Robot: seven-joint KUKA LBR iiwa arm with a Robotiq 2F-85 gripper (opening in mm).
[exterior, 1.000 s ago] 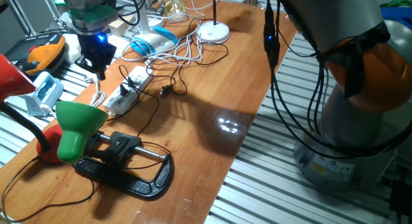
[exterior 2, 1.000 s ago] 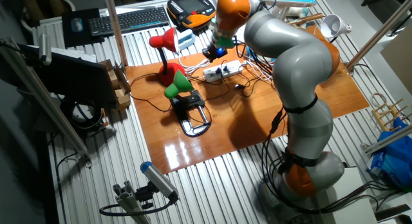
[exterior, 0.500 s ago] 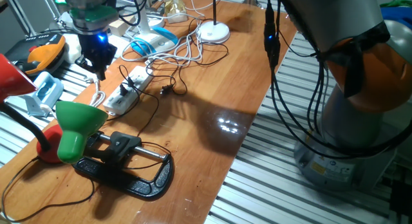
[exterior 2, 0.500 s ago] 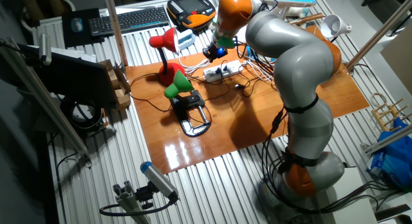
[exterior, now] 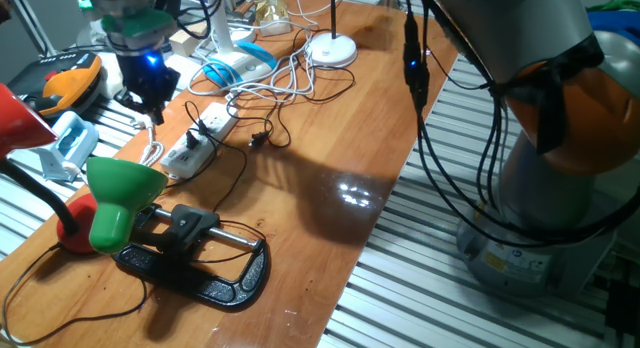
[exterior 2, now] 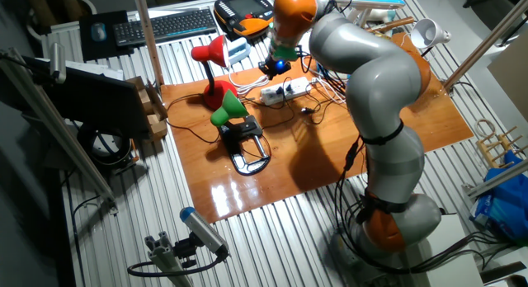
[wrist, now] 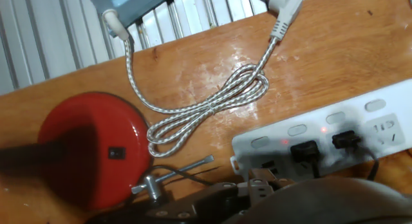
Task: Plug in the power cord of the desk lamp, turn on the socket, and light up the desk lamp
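Note:
The socket (exterior: 200, 138) is a long white strip on the wooden table, also seen at the socket (exterior 2: 286, 91). In the hand view the socket (wrist: 335, 134) holds two black plugs (wrist: 304, 150) and shows two small red lights. The green desk lamp (exterior: 115, 193) stands clamped in front of it, its thin black cord running toward the strip; its shade shows no glow. My gripper (exterior: 156, 112) hangs just above the strip's far left end with its fingers together and nothing in them. It appears as the gripper (exterior 2: 271, 71) in the other fixed view.
A red lamp (exterior: 20, 118) stands at the left, its base (wrist: 87, 153) close to the strip. A black clamp (exterior: 200, 263) holds the green lamp. A braided white cable (wrist: 206, 108) and white cords (exterior: 290, 83) lie around the strip. A white lamp base (exterior: 332, 50) sits at the back.
The gripper has stayed still above the strip. The things on the table have not moved.

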